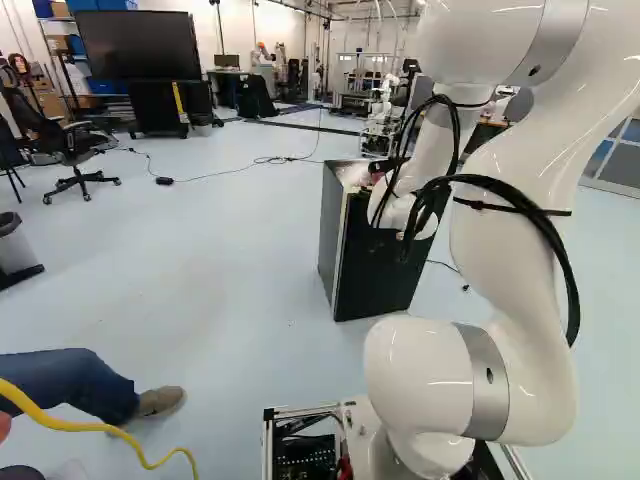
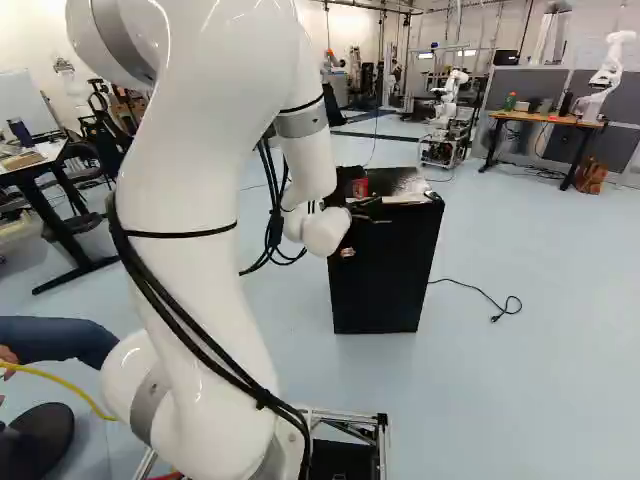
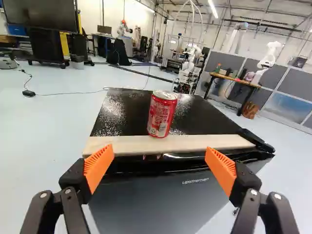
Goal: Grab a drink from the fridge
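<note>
1. Left base view, left to right: an office chair (image 1: 75,145) and a big dark screen (image 1: 138,45) on a stand; a cord (image 1: 230,171) trailing over the pale blue floor (image 1: 230,250); then the black fridge (image 1: 375,270), with the white arm (image 1: 515,250) at the right, partly in front of it.
2. Right base view, left to right: a desk (image 2: 35,165) with things on it; the arm; the gripper (image 2: 372,208) at the near side of the fridge's top; a plug lead (image 2: 475,288) curling over the floor; another robot (image 2: 452,90) farther back; a wooden table (image 2: 548,118) by grey panels (image 2: 625,95), and a brown bag (image 2: 590,176) beside it.
3. Wrist view: the fingers are released, standing wide apart. Ahead of them, the red can (image 3: 162,115) stands upright on the glossy black top (image 3: 126,109), which is speckled with white glare. A pale wooden strip (image 3: 200,142) runs along its near edge, nearer the gripper (image 3: 158,161) than the can.
</note>
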{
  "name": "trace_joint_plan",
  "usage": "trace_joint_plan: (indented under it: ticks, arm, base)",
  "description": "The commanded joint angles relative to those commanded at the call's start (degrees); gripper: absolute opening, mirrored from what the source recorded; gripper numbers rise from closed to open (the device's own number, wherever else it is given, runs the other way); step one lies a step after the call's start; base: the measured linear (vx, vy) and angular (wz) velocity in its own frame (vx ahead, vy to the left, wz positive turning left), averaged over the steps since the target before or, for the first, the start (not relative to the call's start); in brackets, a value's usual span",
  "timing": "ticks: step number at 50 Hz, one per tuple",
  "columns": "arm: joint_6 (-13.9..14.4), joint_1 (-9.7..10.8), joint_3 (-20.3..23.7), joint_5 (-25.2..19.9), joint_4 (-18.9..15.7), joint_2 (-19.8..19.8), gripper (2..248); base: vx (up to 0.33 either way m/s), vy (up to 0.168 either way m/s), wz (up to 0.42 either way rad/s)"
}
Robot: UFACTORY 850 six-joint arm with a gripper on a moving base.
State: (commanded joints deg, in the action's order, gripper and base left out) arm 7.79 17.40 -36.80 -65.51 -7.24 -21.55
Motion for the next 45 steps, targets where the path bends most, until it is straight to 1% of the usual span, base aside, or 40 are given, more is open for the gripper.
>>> trace_joint_plan:
  ticks: [27,34,45]
  arm:
    - [0.00,-2.30,-4.11,-2.10,5.99,-3.22,247]
    - [0.00,-2.73,-5.71,-2.14,6.78,-4.46,247]
    - [0.00,-3.15,-8.70,-2.15,7.01,-6.94,247]
  base:
    - [0.000,0.000,0.000]
    - [0.000,0.000,0.000]
    - [0.000,0.000,0.000]
